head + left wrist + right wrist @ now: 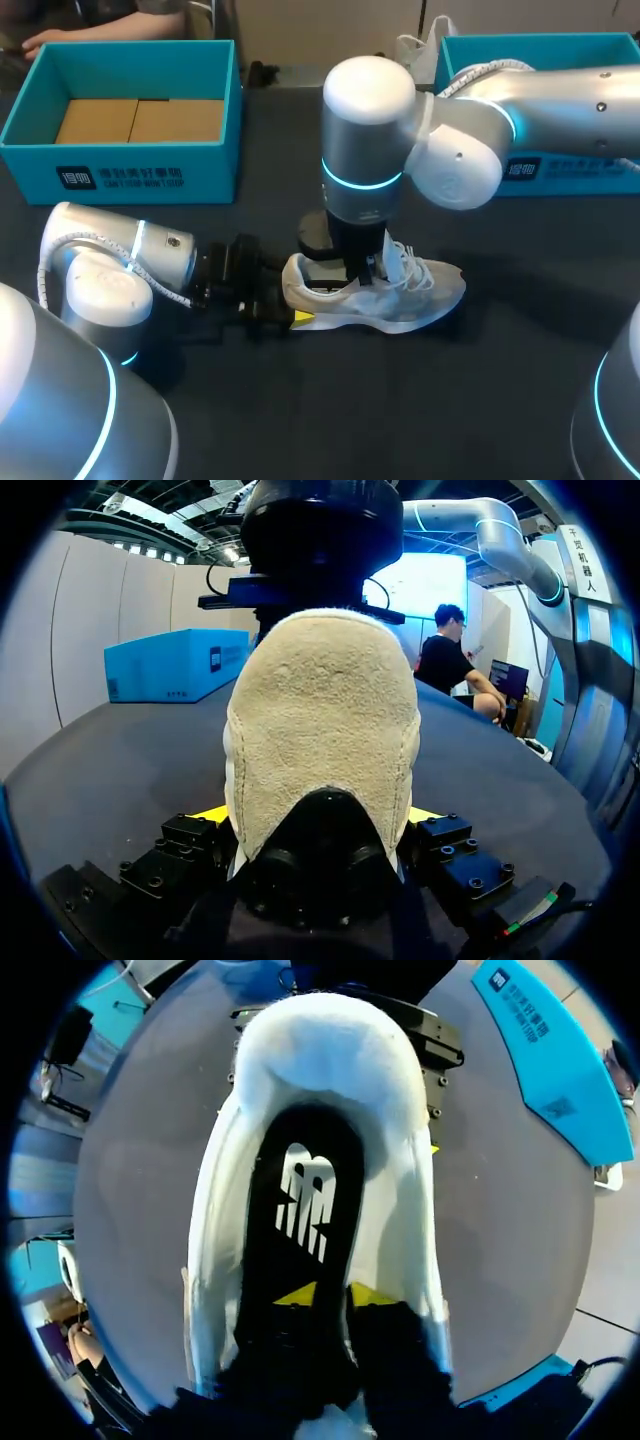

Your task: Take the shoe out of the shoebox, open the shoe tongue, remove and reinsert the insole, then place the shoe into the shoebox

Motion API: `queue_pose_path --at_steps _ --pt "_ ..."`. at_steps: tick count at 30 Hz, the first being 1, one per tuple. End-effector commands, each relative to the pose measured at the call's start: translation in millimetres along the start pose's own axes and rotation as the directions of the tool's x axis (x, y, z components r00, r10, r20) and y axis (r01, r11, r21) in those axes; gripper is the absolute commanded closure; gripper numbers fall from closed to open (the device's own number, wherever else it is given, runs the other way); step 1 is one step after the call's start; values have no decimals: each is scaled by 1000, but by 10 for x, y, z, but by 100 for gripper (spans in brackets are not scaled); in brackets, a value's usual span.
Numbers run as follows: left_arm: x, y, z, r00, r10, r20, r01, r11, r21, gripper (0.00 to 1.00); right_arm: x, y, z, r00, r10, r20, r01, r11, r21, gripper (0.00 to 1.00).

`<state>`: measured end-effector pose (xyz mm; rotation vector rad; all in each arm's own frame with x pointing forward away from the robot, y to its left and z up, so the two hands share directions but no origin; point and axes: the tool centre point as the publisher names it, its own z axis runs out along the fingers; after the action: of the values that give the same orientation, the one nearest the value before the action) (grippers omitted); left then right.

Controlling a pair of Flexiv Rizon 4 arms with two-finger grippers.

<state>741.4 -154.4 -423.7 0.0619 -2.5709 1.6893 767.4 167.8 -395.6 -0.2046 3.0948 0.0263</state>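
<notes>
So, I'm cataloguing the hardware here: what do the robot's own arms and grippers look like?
The left arm and right arm are rounded silver-white tubes with glowing cyan rings at the joints. White cables loop along both. The left gripper and right gripper are black and blocky with bright yellow fingertips. The left one's blocks are studded with screws.

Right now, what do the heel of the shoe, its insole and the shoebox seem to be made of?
Shoe heel: beige suede, seemingly; matte, fuzzy nap.
Insole: black foam or fabric, probably; smooth, printed white mark.
Shoebox: cardboard; teal outside, raw brown floor.
</notes>
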Motion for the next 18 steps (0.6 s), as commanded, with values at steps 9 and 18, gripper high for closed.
queue_pose_path --at_steps 9,18 --pt "-1 0 1 1000 0 -1 0 1000 -2 100 -105 155 134 1000 7 -6 -7 1000 -21 58" --pt "-1 0 1 1000 0 -1 0 1000 -2 100 -31 214 342 998 17 -68 -21 998 -59 76"
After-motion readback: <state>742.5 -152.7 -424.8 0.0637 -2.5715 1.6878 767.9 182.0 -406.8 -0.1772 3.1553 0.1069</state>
